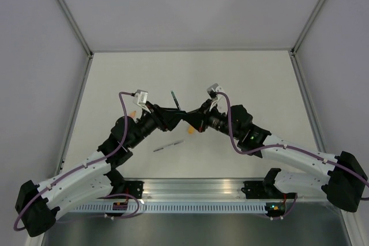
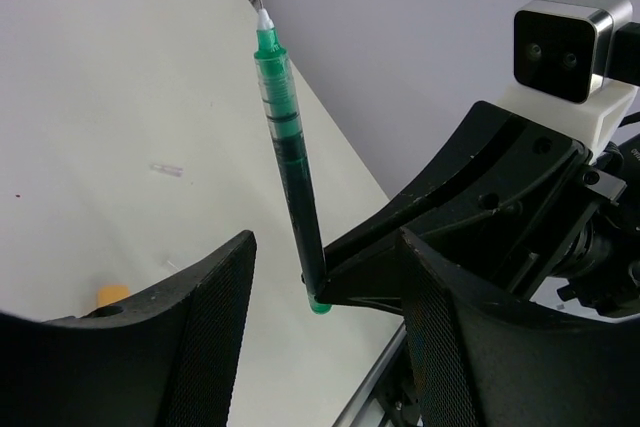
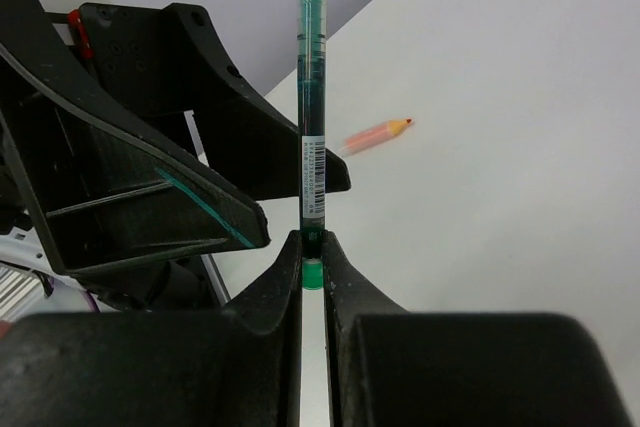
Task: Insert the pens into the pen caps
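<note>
Your right gripper [image 3: 312, 247] is clenched on the green pen [image 3: 312, 97]. Its two fingers press against the pen's lower end, just above the green end-piece, with no gap showing on either side. The pen sticks straight out past the fingertips, and its white tip is at the far end.

Your left gripper [image 2: 322, 247] is spread wide. One finger [image 2: 210, 327] sits on each side of the green pen's held end, and neither one touches it. From the left wrist view, the right gripper's black fingers reach in between them and carry the pen.

The other items all lie on the table [image 1: 248, 79]:
- The orange cap [image 2: 110, 294] rests below and left of the green pen's base, partly hidden behind your left finger.
- A pale cap [image 2: 167, 169] lies well apart from the green pen, off to its left.
- The orange-ended pen [image 3: 378, 134] lies beyond the green pen, just to the right of its barrel in the right wrist view, and is blurred there.
- The grey-silver pen [image 1: 167, 146] lies nearer the arm bases than the green pen in the top view.
</note>
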Motion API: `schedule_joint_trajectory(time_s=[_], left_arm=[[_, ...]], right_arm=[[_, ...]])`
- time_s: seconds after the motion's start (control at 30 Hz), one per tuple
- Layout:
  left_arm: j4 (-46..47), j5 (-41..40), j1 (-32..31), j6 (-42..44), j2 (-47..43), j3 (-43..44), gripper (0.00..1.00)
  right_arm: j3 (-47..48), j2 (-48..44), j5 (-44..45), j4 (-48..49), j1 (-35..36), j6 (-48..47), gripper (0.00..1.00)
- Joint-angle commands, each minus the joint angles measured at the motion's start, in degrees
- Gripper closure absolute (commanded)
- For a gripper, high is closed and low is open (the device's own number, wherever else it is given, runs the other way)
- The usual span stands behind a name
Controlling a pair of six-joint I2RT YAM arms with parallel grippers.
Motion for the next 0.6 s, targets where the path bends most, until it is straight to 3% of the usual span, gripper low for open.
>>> schedule_joint_trajectory(time_s=[0.0,0.2,0.23,0.3,0.4,0.43,0.5,0.53,0.57], left_arm=[[1.5,-0.6,0.2,1.3,0.2,2.2,0.36],[0.7,-1.8,0.2,1.1,0.3,3.0,0.39],[0.3,-2.0,0.2,1.1,0.7,3.4,0.47],[0.2,-2.3,0.2,0.6,0.9,3.4,0.54],[1.3,-1.7,0.2,-0.2,1.0,2.7,0.78],[1.4,-1.8,0.2,-0.5,0.7,2.4,0.95],[0.3,-2.1,0.2,-1.7,0.5,2.4,0.98],[0.0,-2.2,0.1,-1.8,0.3,2.7,0.98],[-1.4,-2.3,0.1,-1.8,0.1,3.0,0.98]], right_arm=[[-0.2,-0.8,-1.9,3.2,0.8,0.9,1.00],[0.0,0.1,-2.7,4.5,2.3,1.7,1.00],[0.0,0.2,-2.6,4.5,2.4,1.7,1.00],[0.3,0.3,-2.5,4.3,3.0,1.5,1.00],[0.2,0.3,-2.0,4.5,3.7,1.5,1.00],[0.2,0.2,-1.9,4.4,3.6,1.3,1.00],[0.3,0.1,-1.2,3.3,3.7,0.3,1.00],[0.9,0.2,-0.8,2.6,3.7,-0.2,0.95],[1.5,0.3,0.1,1.3,3.7,-0.9,0.84]])
